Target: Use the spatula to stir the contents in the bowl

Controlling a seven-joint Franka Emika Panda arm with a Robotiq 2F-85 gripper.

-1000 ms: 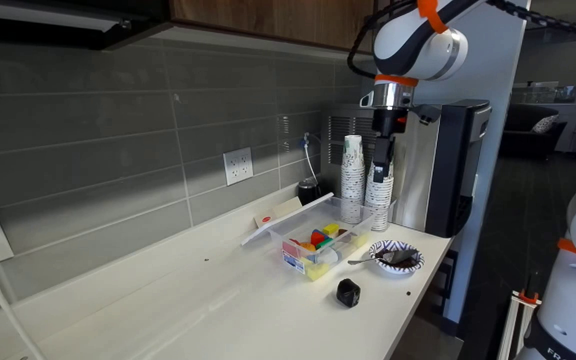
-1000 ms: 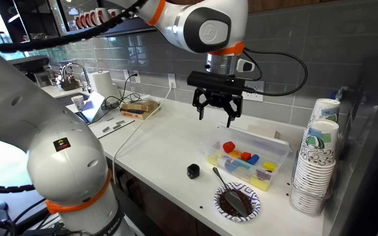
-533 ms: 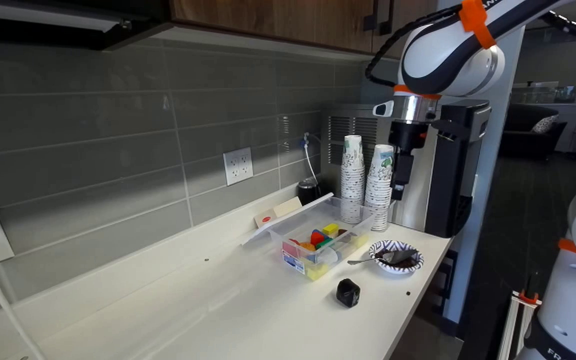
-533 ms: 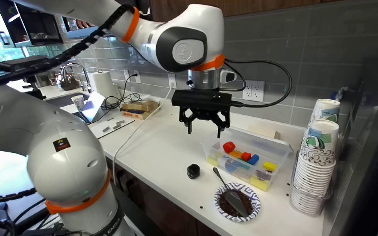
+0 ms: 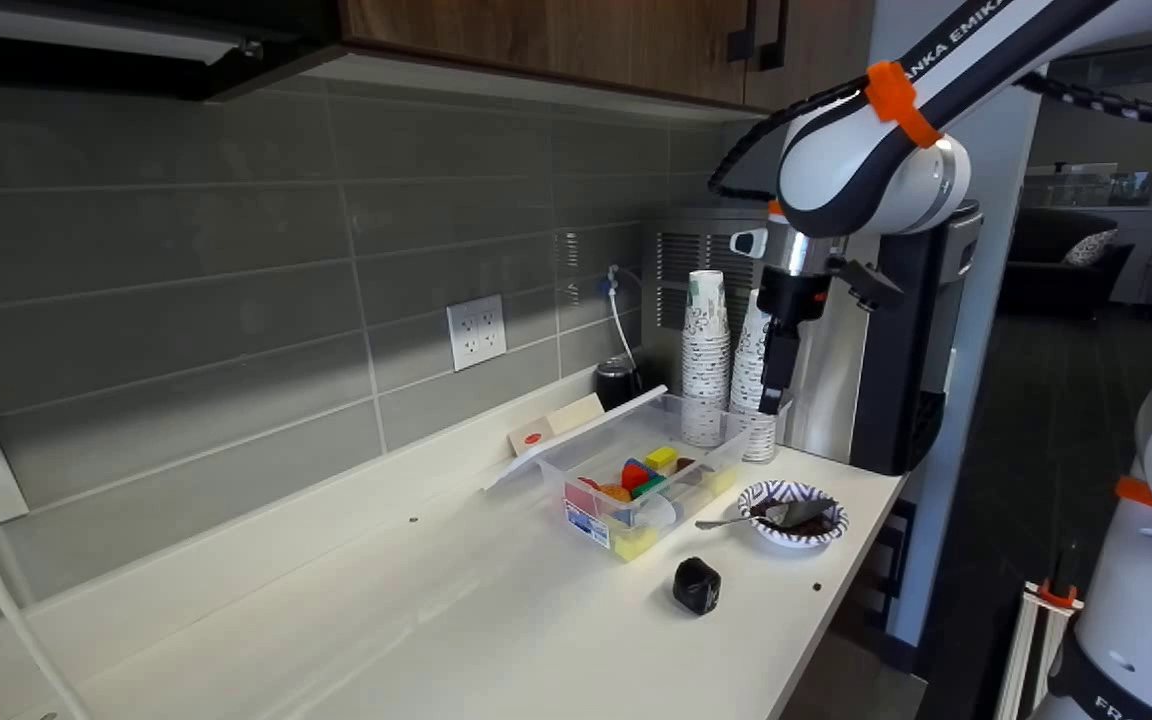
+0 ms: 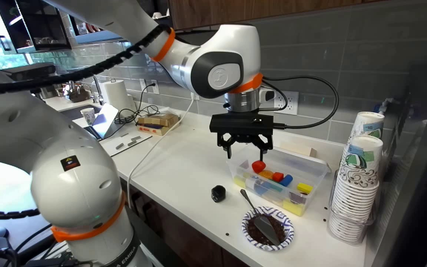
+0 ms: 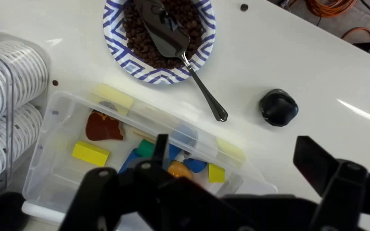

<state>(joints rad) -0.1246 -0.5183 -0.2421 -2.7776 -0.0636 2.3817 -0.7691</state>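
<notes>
In the wrist view the spatula lies with its dark blade on brown beans inside the bowl, a white one with a blue pattern. Its handle slants over the rim onto the counter. Both exterior views show the same spatula and bowl. My gripper hangs open above the counter, near the tub's end, higher than the bowl and apart from it. Between its spread fingertips in the wrist view, the gripper holds nothing.
A transparent tub of coloured pieces stands behind the bowl. Tall stacks of paper cups rise beside it. A black lumpy object sits near the spatula's handle end. The counter's front edge runs close to the bowl.
My gripper has come down, shifting away from the backsplash at first and then partly back. It stays open throughout. Spatula, bowl and tub have not moved.
</notes>
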